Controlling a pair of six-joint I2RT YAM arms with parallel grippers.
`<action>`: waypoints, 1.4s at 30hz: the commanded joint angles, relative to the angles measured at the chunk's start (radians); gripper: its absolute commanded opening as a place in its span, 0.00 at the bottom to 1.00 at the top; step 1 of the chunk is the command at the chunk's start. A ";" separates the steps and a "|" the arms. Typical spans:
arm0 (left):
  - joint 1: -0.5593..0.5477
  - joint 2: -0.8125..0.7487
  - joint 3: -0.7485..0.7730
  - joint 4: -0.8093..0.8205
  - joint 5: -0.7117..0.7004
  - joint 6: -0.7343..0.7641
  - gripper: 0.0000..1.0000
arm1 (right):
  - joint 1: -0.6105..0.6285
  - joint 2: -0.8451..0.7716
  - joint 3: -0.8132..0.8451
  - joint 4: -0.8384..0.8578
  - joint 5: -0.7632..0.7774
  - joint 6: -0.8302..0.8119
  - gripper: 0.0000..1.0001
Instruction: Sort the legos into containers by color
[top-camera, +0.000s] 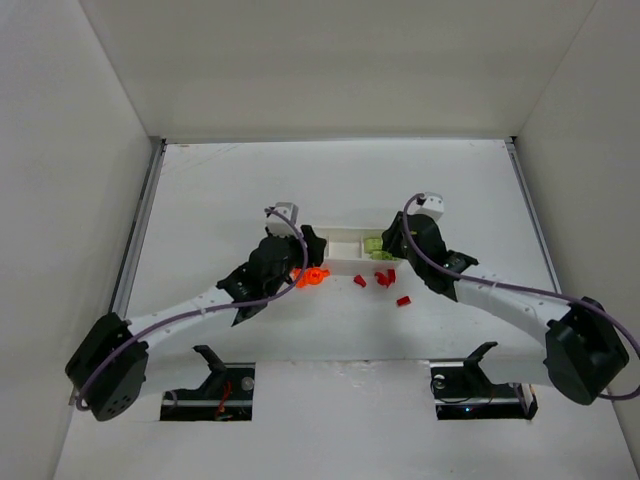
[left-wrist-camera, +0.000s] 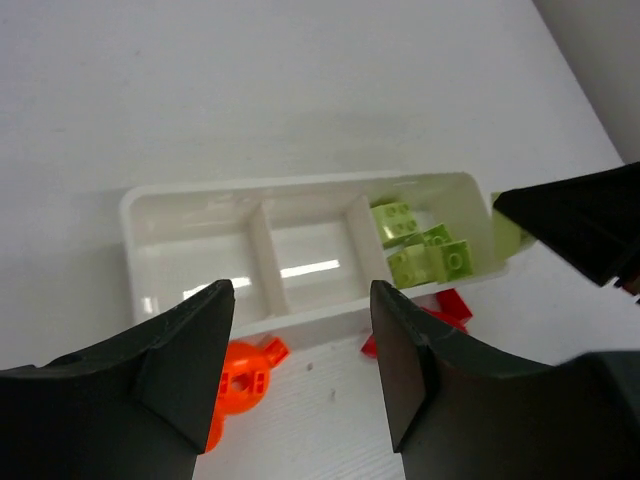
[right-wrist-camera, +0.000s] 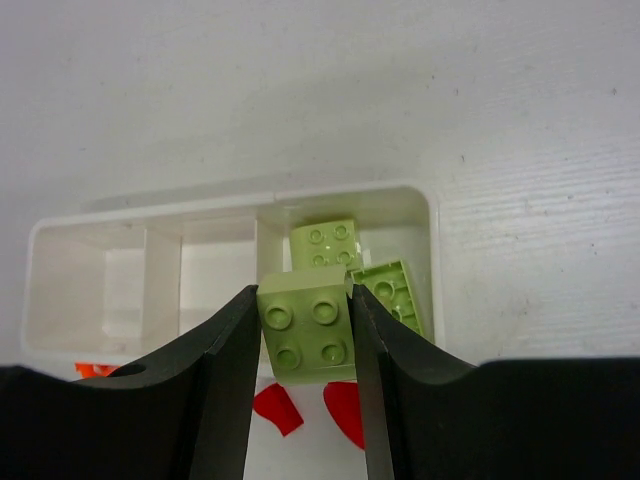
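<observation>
The white tray (top-camera: 345, 264) has three compartments; its right one holds yellow-green legos (left-wrist-camera: 425, 250). My right gripper (right-wrist-camera: 304, 335) is shut on a yellow-green lego (right-wrist-camera: 305, 332), held above the tray's near right rim (right-wrist-camera: 436, 270); more green legos (right-wrist-camera: 330, 243) lie in that compartment. Red legos (top-camera: 383, 281) lie on the table in front of the tray. An orange lego (top-camera: 314, 277) lies by the tray's left front. My left gripper (left-wrist-camera: 300, 355) is open and empty well above the table, with the orange lego (left-wrist-camera: 240, 372) beside its left finger.
White walls enclose the table on three sides. A metal rail (top-camera: 137, 235) runs along the left edge and another (top-camera: 530, 215) along the right. The left and middle tray compartments (left-wrist-camera: 190, 250) hold nothing.
</observation>
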 joint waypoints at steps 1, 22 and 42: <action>0.045 -0.116 -0.068 -0.077 -0.037 -0.049 0.54 | -0.008 0.050 0.066 0.078 -0.004 -0.040 0.35; -0.068 -0.152 -0.130 -0.317 -0.112 -0.069 0.35 | 0.003 0.015 0.047 0.084 -0.024 -0.029 0.63; -0.105 0.150 -0.057 -0.159 -0.158 0.030 0.22 | 0.173 -0.086 -0.114 0.174 -0.101 0.057 0.35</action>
